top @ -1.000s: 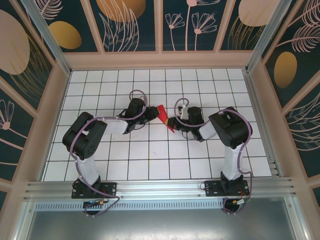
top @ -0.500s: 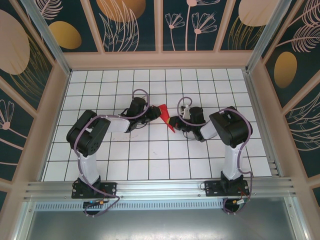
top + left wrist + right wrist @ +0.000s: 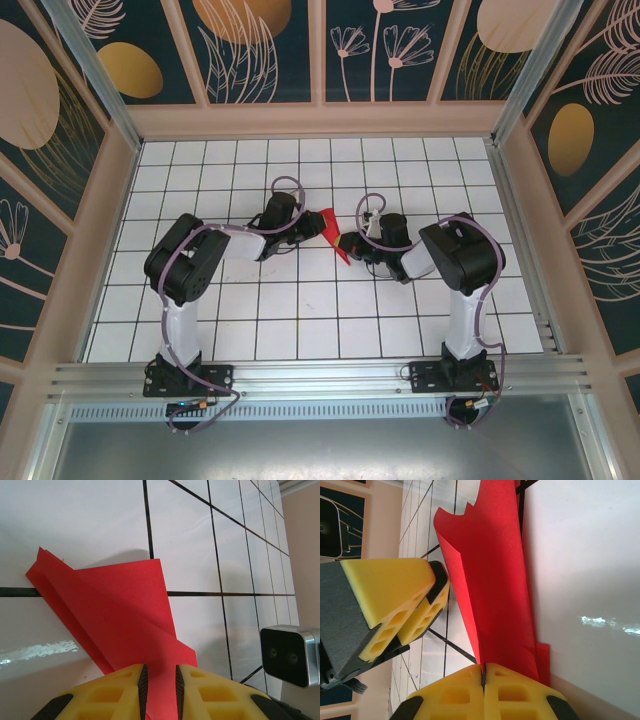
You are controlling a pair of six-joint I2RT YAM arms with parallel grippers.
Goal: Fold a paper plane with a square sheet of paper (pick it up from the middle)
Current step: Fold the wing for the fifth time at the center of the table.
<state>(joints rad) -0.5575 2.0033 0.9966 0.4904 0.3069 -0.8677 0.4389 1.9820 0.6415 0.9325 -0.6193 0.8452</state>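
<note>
Folding looks partly done: the red paper (image 3: 324,220) is no flat square now but a creased, layered wedge, lifted off the white gridded table (image 3: 300,320) at mid-table between the two arms. The right gripper (image 3: 483,670) has its yellow pads pressed together on the paper's lower edge, and the sheet rises out of that seam. From the left wrist view, the left gripper (image 3: 159,672) straddles another edge of the wedge – its jaws stand slightly apart with red showing in the gap, so I judge it not clamped yet. Diagonal creases show across the paper (image 3: 115,610), already in a narrow dart shape. By my reckoning the wing folds and the final sharpening remain – perhaps half the work.
</note>
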